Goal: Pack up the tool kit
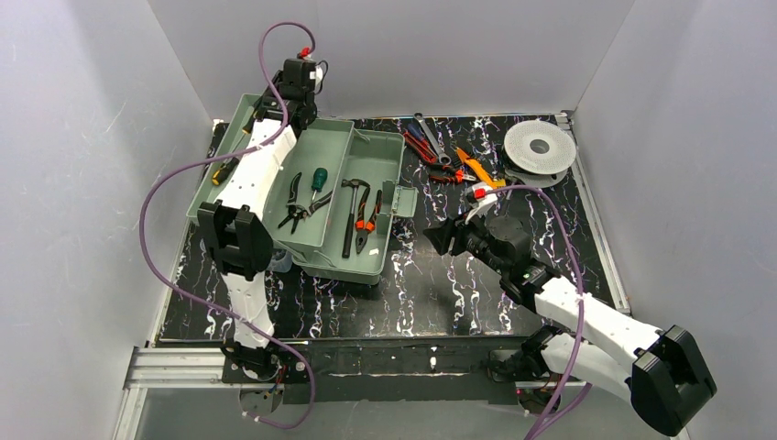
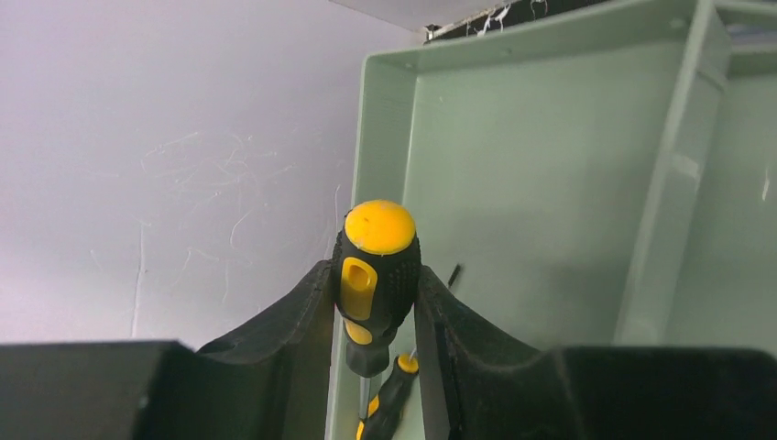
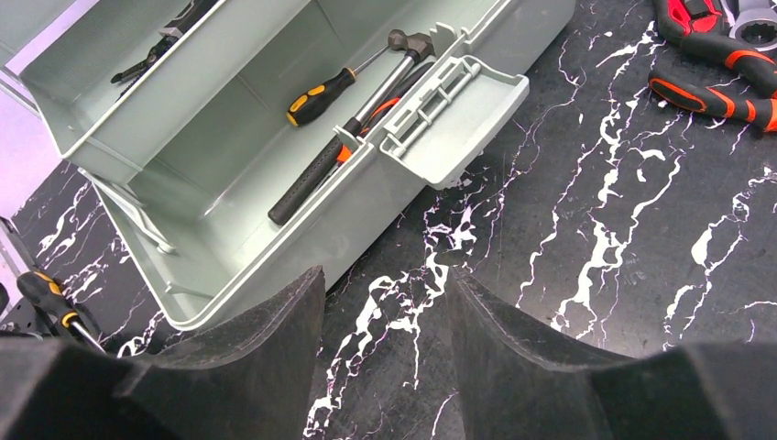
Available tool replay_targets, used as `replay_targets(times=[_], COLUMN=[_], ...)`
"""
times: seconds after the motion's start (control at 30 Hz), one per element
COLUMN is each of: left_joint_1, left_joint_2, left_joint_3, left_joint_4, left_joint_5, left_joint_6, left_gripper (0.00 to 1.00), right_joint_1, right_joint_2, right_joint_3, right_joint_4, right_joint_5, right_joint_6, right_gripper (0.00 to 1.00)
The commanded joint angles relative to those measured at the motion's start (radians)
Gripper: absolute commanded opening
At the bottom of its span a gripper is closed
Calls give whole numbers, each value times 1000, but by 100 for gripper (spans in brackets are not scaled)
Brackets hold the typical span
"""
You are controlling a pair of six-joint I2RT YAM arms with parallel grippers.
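The left gripper [image 2: 376,275] is clamped on the black-and-yellow handle of a screwdriver [image 2: 377,229], its yellow butt end facing the wrist camera and a finger [image 2: 307,312] pressed to each side. A second screwdriver [image 2: 389,390], also black and yellow, shows just below it between the fingers. Directly beyond them lies the tool kit [image 2: 513,183]: the pale green floor and rim of one tray fill the right of the wrist view, with the grey wall [image 2: 165,165] on the left. From above, the left arm reaches over the kit's left tray to its far-left corner, where the wrist hides the fingers.

The right gripper [image 3: 385,275] stands open with nothing between its fingers, over the black marbled table [image 3: 568,257]. The kit [image 3: 302,247] sits just ahead and to its left, near but apart. A hammer [image 3: 366,119] and a yellow-handled screwdriver lie in the open compartment.

Seen from above, the kit [image 1: 353,266] sits open on the left half of the table, trays spread, holding pliers [image 1: 295,203] and the hammer [image 1: 351,215]. The right gripper [image 1: 440,240] hovers off its right side. Loose hand tools and a white spool [image 1: 539,147] lie at the far right.
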Motion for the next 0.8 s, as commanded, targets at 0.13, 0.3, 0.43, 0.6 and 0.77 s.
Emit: replay_targets(times=[0.13,0.3,0.43,0.6,0.77], left_joint_1=[8,5,5,6,6], left_joint_2=[16,-149,-385,-675,-955], left_joint_3=[195,189,27,-262,-572], left_joint_4=[-171,-238,-218,-144,-140], left_joint_5=[148,355,527,660,594], left_joint_6=[-222,-347,-475,-574,-576], left_gripper=[86,98,98,98,98], right_joint_1=[2,7,67,146,183], right_joint_2=[23,105,230,292,439], right_joint_3=[21,211,418,474,623], right_joint_4=[4,-306,-582,-528,-663], right_joint_5=[36,175,272,269,319], right_joint_6=[13,170,350,410,452], right_gripper=[68,79,82,83,80])
